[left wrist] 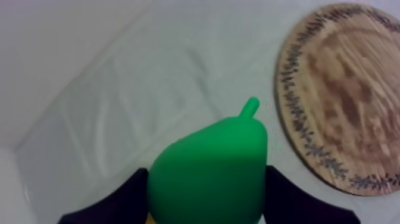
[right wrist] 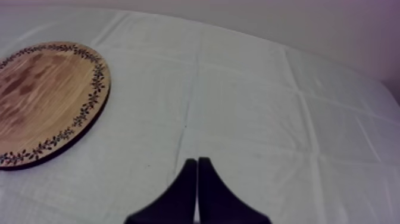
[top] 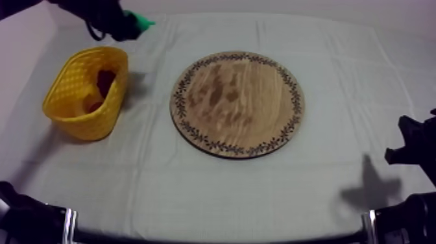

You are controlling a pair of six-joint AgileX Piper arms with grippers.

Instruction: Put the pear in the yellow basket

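The pear (left wrist: 208, 173) is smooth, matt green plastic. The wooden board (top: 237, 104) shows grained wood, its rim dark-patterned. Beside the board, the yellow basket (top: 76, 81) is latticed plastic. The cloth (top: 194, 188) beneath is matt, creased fabric.

Green pear (left wrist: 208, 173); yellow basket (top: 72, 87); brown board (top: 237, 104) ringed with dark leaves.

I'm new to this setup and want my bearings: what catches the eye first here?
The bright green pear stands out most, clamped in the left gripper and held off the cloth near the yellow basket at the table's left. Next comes the round wooden board in the middle of the table, with nothing on it. The right gripper sits shut on nothing at the right side.
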